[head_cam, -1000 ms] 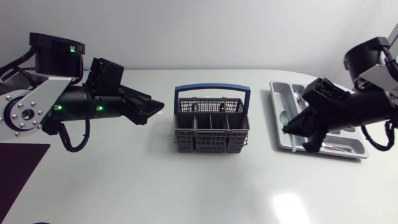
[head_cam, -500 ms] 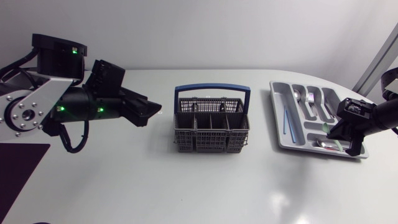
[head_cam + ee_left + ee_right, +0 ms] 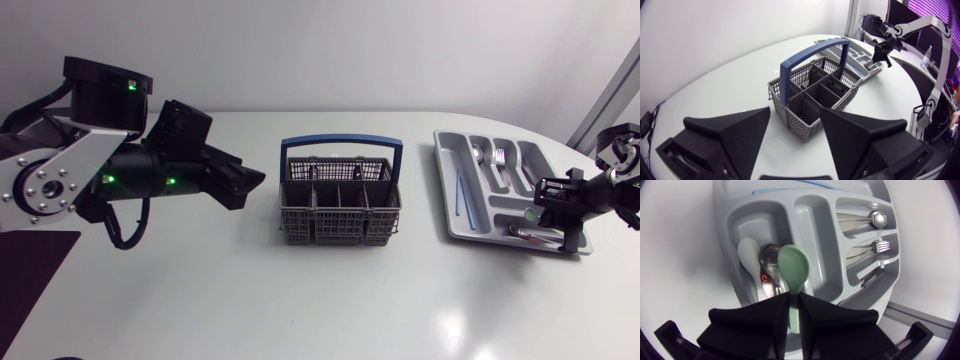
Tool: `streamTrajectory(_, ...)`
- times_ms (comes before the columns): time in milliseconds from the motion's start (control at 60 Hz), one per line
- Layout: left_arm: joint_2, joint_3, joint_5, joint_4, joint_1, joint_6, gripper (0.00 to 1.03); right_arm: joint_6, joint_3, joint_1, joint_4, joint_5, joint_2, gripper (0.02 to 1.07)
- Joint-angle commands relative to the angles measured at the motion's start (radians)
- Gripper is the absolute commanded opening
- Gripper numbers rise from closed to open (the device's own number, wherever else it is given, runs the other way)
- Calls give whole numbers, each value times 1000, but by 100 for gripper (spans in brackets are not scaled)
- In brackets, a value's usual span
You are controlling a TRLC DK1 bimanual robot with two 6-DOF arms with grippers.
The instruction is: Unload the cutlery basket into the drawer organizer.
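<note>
White desk [image 3: 330, 300], basket [image 3: 341, 205] in middle, organizer [image 3: 452, 195] at 3 o'clock, left end effector [image 3: 795, 120] spread, right end effector [image 3: 793, 305] pinching green spoon [image 3: 794, 267]

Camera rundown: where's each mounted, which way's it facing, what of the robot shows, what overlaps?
Head view: fixed above the table, looking down; both arms show, left claw open near the basket, right claw over the organizer.
Left wrist view: on the left arm's last link, facing across the table at the basket; its open claw shows, right claw beyond.
Right wrist view: on the right arm's last link, looking down into the organizer; claw shut on a green spoon.
Shared: head and left wrist both show basket, organizer, right claw.
</note>
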Motion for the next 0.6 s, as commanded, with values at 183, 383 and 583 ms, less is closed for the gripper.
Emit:
streamTrajectory(183,64,-13,-28,-4,-7,16,72,-40,-48,-10,120,48,3,76)
streamTrajectory(383,112,-7,-31,2,2,36,72,61,-48,0,61,25,-164,91)
streamTrajectory(583,204,10,-51,19,14,60,71,287,-108,142,-46,-37,-354,92)
